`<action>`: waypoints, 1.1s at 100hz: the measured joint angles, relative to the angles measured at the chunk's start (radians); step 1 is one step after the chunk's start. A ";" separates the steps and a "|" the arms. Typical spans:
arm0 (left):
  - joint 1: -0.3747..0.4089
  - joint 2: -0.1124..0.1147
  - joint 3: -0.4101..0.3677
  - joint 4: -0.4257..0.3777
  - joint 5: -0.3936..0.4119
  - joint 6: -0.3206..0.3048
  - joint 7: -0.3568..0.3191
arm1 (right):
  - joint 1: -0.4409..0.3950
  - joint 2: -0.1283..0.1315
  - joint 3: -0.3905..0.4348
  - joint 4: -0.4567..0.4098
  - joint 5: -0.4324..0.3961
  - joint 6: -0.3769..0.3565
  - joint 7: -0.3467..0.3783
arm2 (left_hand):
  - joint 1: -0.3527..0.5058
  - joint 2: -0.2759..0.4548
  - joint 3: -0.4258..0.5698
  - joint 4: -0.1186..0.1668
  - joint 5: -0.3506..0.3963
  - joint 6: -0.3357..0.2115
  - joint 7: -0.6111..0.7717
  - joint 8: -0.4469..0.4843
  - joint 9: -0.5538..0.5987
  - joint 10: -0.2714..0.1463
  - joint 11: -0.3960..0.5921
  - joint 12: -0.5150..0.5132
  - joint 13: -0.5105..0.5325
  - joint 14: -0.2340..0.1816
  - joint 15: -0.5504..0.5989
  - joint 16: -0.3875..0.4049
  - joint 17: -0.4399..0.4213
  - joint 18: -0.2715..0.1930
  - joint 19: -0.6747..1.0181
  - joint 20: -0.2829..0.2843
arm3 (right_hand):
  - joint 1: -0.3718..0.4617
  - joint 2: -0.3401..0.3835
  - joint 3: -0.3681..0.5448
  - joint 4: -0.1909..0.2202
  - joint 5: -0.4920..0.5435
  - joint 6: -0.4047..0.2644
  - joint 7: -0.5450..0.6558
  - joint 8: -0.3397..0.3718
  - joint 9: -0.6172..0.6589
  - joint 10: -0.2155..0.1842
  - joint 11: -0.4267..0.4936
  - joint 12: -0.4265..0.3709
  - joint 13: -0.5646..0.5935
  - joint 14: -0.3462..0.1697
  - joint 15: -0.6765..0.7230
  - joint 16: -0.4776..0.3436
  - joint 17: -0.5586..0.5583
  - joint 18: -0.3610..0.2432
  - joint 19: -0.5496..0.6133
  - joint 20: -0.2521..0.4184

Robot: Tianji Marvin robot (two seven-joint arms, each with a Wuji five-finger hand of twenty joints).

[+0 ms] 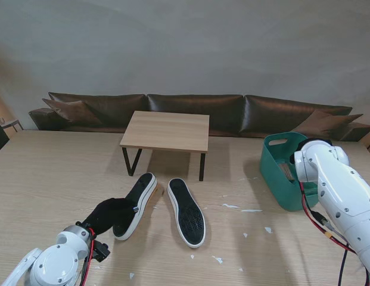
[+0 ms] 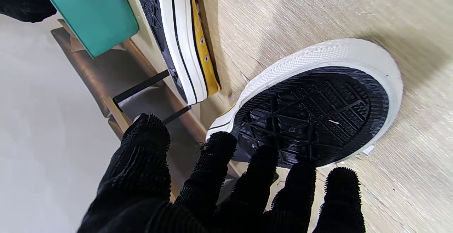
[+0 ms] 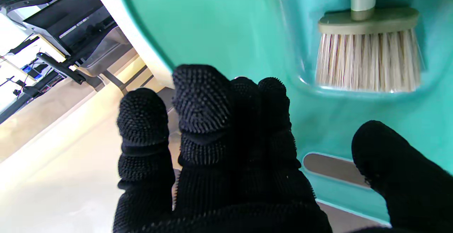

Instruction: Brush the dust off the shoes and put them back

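Shoes sole-up on the wooden table — black-gloved hands at either side.

Nearest me, the left hand (image 1: 110, 215) lies with fingers spread, fingertips (image 2: 263, 158) at the toe end of the left shoe (image 1: 136, 204), gripping nothing. Just beside it lies the right shoe (image 1: 186, 211). Farther right, the right hand (image 3: 226, 155) hangs inside the green basket (image 1: 274, 173) — fingers loosely open, empty, near the brush (image 3: 368, 52).
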 measured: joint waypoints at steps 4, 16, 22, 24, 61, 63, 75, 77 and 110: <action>0.000 0.000 0.000 0.000 0.000 0.001 0.000 | -0.012 -0.002 0.019 -0.016 0.000 -0.001 -0.008 | 0.000 0.000 0.000 0.000 0.000 0.000 0.000 0.000 0.000 0.000 0.000 0.000 0.000 0.000 0.000 0.000 0.000 0.000 0.000 0.000 | 0.000 0.000 0.000 0.000 0.000 0.000 0.000 -0.001 0.002 0.000 0.000 -0.005 0.000 0.006 -0.008 0.000 0.000 0.000 0.000 0.000; 0.000 0.000 0.000 0.000 0.000 0.003 -0.002 | -0.038 -0.002 0.043 -0.056 0.021 0.007 -0.048 | 0.000 0.000 0.000 0.000 0.000 0.000 0.000 0.000 0.000 0.000 0.000 0.000 0.000 0.000 0.000 0.000 0.000 0.000 0.000 0.000 | 0.000 0.000 -0.024 0.000 0.000 -0.004 -0.008 -0.009 0.002 0.000 -0.037 -0.035 0.000 0.016 -0.059 -0.001 0.000 0.000 -0.019 0.000; -0.001 0.000 0.000 0.000 0.000 0.003 -0.003 | -0.056 -0.005 0.069 -0.084 0.049 0.012 -0.071 | 0.000 0.000 0.000 0.000 0.000 0.000 0.000 0.000 0.000 0.000 0.000 0.000 0.000 0.000 0.000 0.000 0.000 0.000 0.000 0.000 | 0.000 0.000 -0.025 0.000 0.000 -0.004 -0.014 -0.014 -0.012 0.000 -0.042 -0.046 0.000 0.020 -0.070 -0.001 0.000 0.000 -0.028 0.000; -0.001 0.000 0.000 0.000 0.000 0.003 -0.003 | -0.063 -0.006 0.078 -0.094 0.061 0.015 -0.081 | 0.000 0.000 0.000 0.000 0.000 0.000 0.000 0.000 0.000 0.000 0.000 0.000 -0.001 0.000 0.000 0.000 0.000 0.000 0.000 0.000 | 0.000 0.000 -0.025 0.000 0.000 -0.004 -0.017 -0.014 -0.010 0.000 -0.049 -0.048 0.000 0.023 -0.070 -0.001 0.000 0.000 -0.028 0.000; -0.010 0.001 0.002 0.007 0.000 0.000 -0.010 | -0.204 -0.026 0.177 -0.312 0.191 0.028 -0.263 | 0.000 0.000 0.000 0.000 0.000 0.000 0.000 0.000 0.000 0.000 0.000 0.000 -0.001 0.003 -0.001 0.000 0.000 -0.001 0.000 0.000 | 0.000 -0.015 -0.022 0.000 -0.035 -0.004 -0.061 -0.035 -0.064 0.017 -0.054 -0.062 -0.033 0.060 -0.107 -0.002 0.000 0.001 -0.040 0.000; -0.011 0.001 0.002 0.008 0.000 -0.001 -0.010 | -0.211 -0.027 0.180 -0.323 0.197 0.026 -0.275 | 0.000 0.000 0.000 0.000 0.000 0.000 0.000 0.000 0.000 0.000 0.000 0.000 -0.001 0.003 -0.001 0.000 0.000 -0.001 0.000 0.000 | 0.000 -0.016 -0.022 0.000 -0.035 -0.004 -0.062 -0.035 -0.061 0.019 -0.054 -0.063 -0.033 0.062 -0.110 -0.002 0.000 0.001 -0.040 0.000; -0.014 0.001 0.002 0.012 0.000 -0.005 -0.011 | -0.256 -0.035 0.199 -0.383 0.266 0.016 -0.366 | 0.000 0.000 0.000 0.000 0.000 0.000 0.000 0.000 0.000 0.000 0.000 0.000 -0.001 0.007 -0.001 0.000 0.000 -0.001 0.000 0.000 | 0.000 -0.028 -0.022 0.000 -0.064 -0.004 -0.103 -0.049 -0.112 0.032 -0.085 -0.084 -0.095 0.084 -0.153 -0.004 0.000 0.003 -0.053 0.000; -0.015 0.001 0.003 0.013 0.000 -0.006 -0.012 | -0.264 -0.036 0.202 -0.394 0.272 0.013 -0.375 | 0.000 0.000 0.000 0.000 0.000 0.000 0.000 0.000 0.000 0.000 0.000 0.000 -0.001 0.014 -0.001 0.000 0.000 -0.001 0.000 0.000 | 0.000 -0.028 -0.022 0.000 -0.057 -0.004 -0.103 -0.049 -0.122 0.034 -0.095 -0.090 -0.100 0.088 -0.161 -0.007 0.000 0.004 -0.057 0.000; -0.027 0.003 0.008 0.017 0.001 -0.019 -0.022 | -0.427 -0.060 0.230 -0.576 0.427 -0.072 -0.542 | 0.000 0.000 0.000 0.000 0.000 0.000 0.000 0.000 0.000 0.000 0.000 0.000 -0.001 0.019 -0.001 0.000 0.000 -0.001 0.000 0.000 | 0.000 -0.041 -0.020 0.000 -0.107 -0.025 -0.162 -0.066 -0.198 0.047 -0.185 -0.166 -0.218 0.120 -0.314 -0.074 -0.008 0.027 -0.145 0.000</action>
